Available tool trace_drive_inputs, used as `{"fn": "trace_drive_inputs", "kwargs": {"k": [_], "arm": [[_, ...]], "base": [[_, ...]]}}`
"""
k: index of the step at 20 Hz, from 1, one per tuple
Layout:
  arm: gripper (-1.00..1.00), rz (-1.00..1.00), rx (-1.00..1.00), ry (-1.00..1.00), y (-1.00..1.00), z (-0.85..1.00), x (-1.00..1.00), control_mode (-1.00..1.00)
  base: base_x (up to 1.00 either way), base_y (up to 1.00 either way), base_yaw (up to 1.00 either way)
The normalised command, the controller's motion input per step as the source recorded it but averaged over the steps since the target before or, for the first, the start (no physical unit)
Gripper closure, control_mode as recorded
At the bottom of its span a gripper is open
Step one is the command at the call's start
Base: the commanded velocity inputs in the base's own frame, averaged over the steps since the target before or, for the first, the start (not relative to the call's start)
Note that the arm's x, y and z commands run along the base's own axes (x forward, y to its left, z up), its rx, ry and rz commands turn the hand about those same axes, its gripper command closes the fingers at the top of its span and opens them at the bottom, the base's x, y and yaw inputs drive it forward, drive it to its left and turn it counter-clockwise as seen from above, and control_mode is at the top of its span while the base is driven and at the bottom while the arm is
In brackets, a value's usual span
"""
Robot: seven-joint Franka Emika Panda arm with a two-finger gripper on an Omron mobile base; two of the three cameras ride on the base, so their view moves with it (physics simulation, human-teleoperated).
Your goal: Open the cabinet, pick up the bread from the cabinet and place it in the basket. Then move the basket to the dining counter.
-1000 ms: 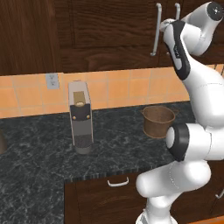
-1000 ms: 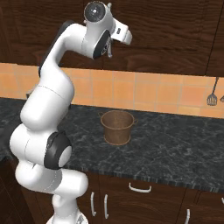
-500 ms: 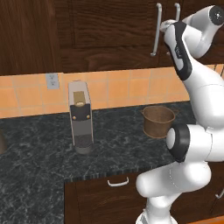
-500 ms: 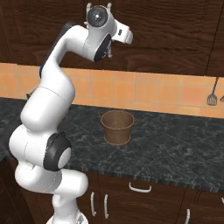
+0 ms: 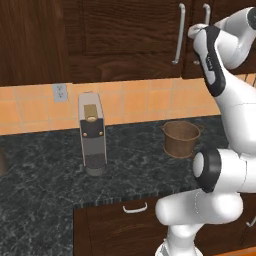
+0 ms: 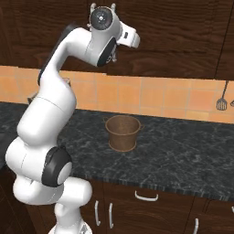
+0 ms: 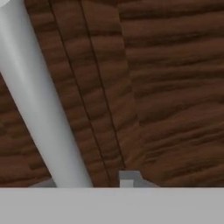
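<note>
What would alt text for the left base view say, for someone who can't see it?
A white robot arm reaches up to the silver bar handle of a dark wood wall cabinet. Below, a woven basket and a grey coffee machine stand on a dark granite worktop.

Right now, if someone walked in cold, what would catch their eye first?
The white arm reaching up to the dark cabinet, its pincer at a silver handle. Below, a brown basket stands on the speckled worktop, with a grey coffee machine further left.
</note>
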Motion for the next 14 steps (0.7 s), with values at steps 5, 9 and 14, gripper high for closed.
{"fn": "trace_drive_inputs", "kwargs": {"k": [5, 9, 14], "arm": [[1.0, 0.03, -0.03, 0.02, -0.97, -0.28, -1.0, -1.0], [1.0, 0.12, -0.05, -0.14, -1.0, -0.27, -1.0, -1.0], [1.0, 0.02, -0.16, -0.02, -1.0, -0.3, -1.0, -1.0]], "base": [[0.0, 0.0, 0.0], [0.0, 0.0, 0.0], [0.0, 0.0, 0.0]]}}
